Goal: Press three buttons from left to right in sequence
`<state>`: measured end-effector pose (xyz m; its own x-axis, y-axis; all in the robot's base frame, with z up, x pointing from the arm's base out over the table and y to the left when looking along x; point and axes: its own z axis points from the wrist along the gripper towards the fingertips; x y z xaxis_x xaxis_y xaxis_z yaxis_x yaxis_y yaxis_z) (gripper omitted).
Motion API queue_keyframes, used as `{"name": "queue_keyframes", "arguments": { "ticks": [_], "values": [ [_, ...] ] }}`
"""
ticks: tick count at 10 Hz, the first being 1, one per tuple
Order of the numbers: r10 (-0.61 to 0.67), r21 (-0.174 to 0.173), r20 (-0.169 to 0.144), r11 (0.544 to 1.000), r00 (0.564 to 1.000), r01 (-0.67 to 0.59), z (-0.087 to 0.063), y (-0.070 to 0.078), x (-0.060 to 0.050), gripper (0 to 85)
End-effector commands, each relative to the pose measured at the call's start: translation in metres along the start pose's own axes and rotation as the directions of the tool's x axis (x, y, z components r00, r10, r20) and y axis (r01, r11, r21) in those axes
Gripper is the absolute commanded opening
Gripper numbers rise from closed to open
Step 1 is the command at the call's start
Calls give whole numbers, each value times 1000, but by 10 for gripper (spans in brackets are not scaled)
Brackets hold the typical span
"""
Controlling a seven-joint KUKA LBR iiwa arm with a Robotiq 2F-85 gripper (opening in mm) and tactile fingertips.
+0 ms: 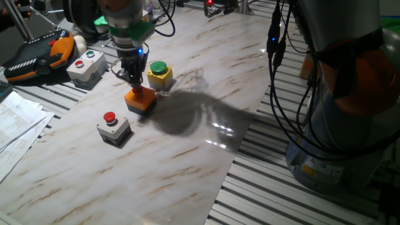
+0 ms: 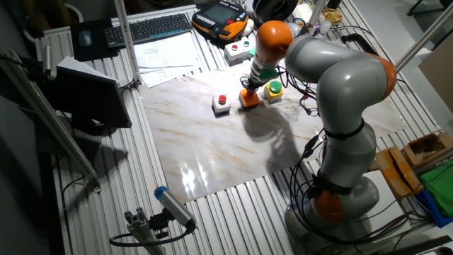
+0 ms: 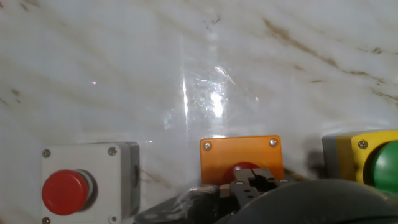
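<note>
Three small button boxes stand in a row on the marble board. The grey box with a red cap [image 1: 114, 127] [image 2: 221, 105] [image 3: 87, 180] is at the left. The orange box with a red cap [image 1: 141, 100] [image 2: 249, 100] [image 3: 241, 154] is in the middle, and the yellow box with a green cap [image 1: 159, 74] [image 2: 273, 89] [image 3: 364, 155] is at the right. My gripper [image 1: 135, 84] [image 2: 249, 88] [image 3: 254, 182] points straight down onto the orange box. In the hand view its fingertips lie together, shut, on the red cap and hide most of it.
A larger grey box with a red and a green button [image 1: 86, 65] [image 2: 239, 49] sits behind the row. An orange-black teach pendant [image 1: 37, 56], papers [image 1: 15, 122] and a keyboard [image 2: 152, 27] lie beyond the board. Ribbed metal table [image 1: 294, 200] surrounds the board.
</note>
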<state>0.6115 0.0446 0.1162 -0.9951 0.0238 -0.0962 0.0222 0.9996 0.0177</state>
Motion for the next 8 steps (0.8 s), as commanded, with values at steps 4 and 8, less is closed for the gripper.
{"name": "queue_keyframes", "arguments": {
  "ticks": [4, 8],
  "values": [
    [3, 1, 3, 1000, 1000, -3, 7, 1, 1, 7],
    [6, 1, 8, 1000, 1000, -6, 16, 3, 3, 7]
  ]
}}
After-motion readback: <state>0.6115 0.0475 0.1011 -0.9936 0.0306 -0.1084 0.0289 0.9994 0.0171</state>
